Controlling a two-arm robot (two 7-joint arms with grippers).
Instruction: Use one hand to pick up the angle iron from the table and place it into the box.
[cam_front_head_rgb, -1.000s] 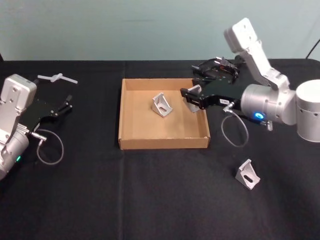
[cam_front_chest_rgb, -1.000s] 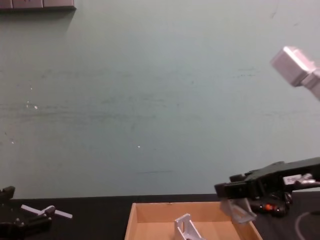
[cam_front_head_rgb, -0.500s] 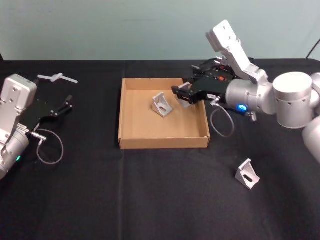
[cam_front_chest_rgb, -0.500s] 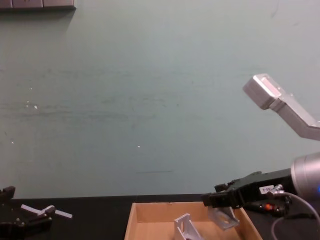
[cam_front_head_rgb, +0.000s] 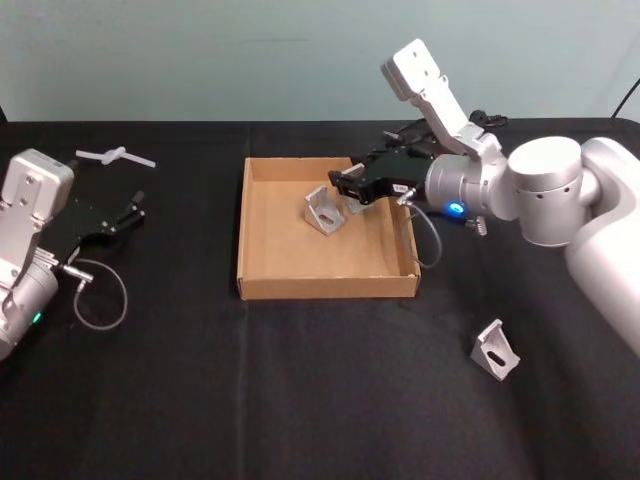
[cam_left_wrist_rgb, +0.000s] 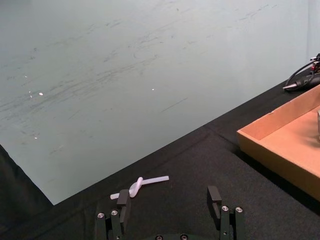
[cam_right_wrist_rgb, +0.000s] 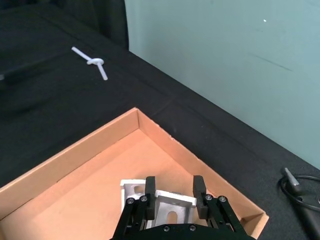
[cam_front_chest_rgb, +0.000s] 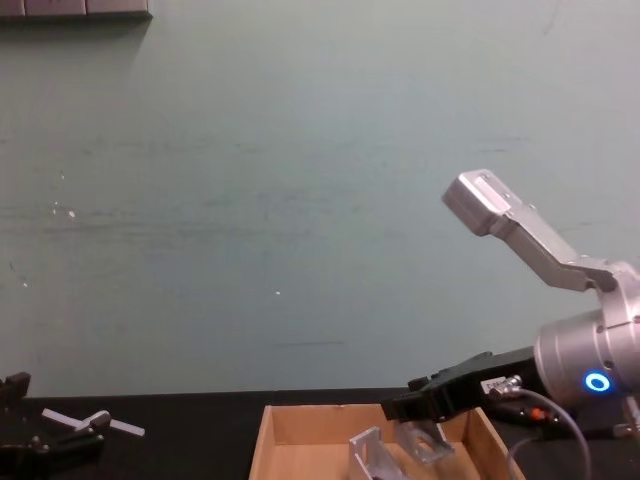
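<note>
Left gripper (cam_front_head_rgb: 133, 207) is hanging parked above the worktop (cam_front_head_rgb: 300, 400) at far left, fingers spread wide on nothing; a white plastic piece (cam_front_head_rgb: 115, 156) is lying just beyond it; the box (cam_front_head_rgb: 330, 287) is sitting mid-worktop, with a second angle iron (cam_front_head_rgb: 324, 210) lying in its far half; right gripper (cam_front_head_rgb: 345, 188) is reaching in over the far right part of the box, fingers pinching the held angle iron (cam_front_head_rgb: 358, 203), which is hanging low between the walls, just beside the second one, touching or not I cannot tell; a third angle iron (cam_front_head_rgb: 494, 350) is lying loose on the worktop, near right, well apart from the box. Risks, as judged: a release here may be dropping the held piece onto its neighbour, leaving it tipping or stacking, because the two are sitting so close; the wrist cable (cam_front_head_rgb: 428, 240) is looping over the box's right wall and could be dragging the light cardboard as the arm withdraws; opening too high could be letting the piece bounce. Orientation: in the right wrist view the slotted face is turning up toward the camera; its longer edge seems to be running crosswise between the fingers, roughly along the box's width; from the chest it is hanging tilted.
</note>
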